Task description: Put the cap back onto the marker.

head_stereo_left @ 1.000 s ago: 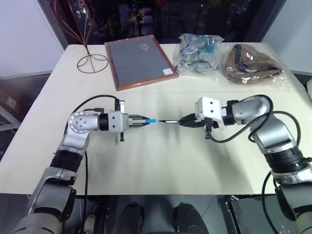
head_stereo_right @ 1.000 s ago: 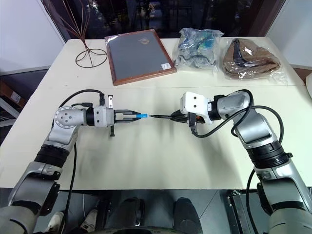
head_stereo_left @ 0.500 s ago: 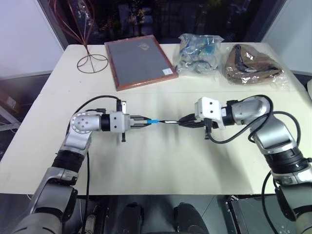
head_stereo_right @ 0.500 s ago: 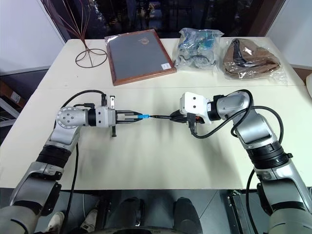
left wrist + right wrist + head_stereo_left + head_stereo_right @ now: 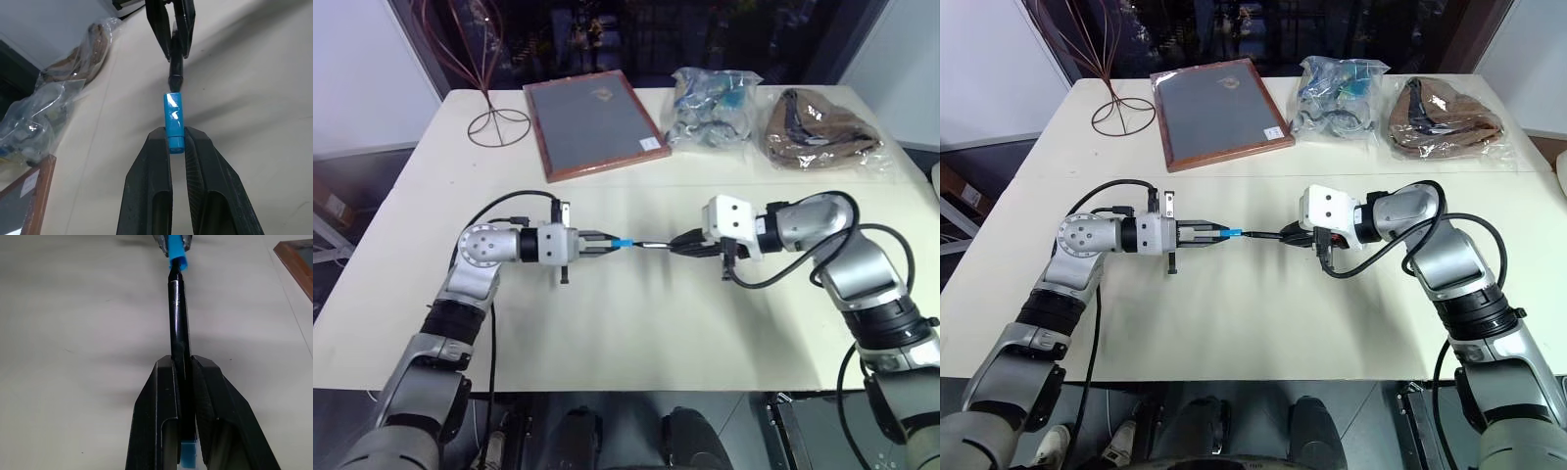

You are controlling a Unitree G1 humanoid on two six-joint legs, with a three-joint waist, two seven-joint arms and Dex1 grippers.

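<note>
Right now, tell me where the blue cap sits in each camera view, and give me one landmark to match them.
Left eye view: the cap is mid-table, at the left gripper's tips.
Right eye view: cap again mid-table, left of the marker.
Left wrist view: cap pinched between the left fingers.
Right wrist view: cap at the marker's far end.
Shared landmark: the black marker, meeting the cap's open end.
</note>
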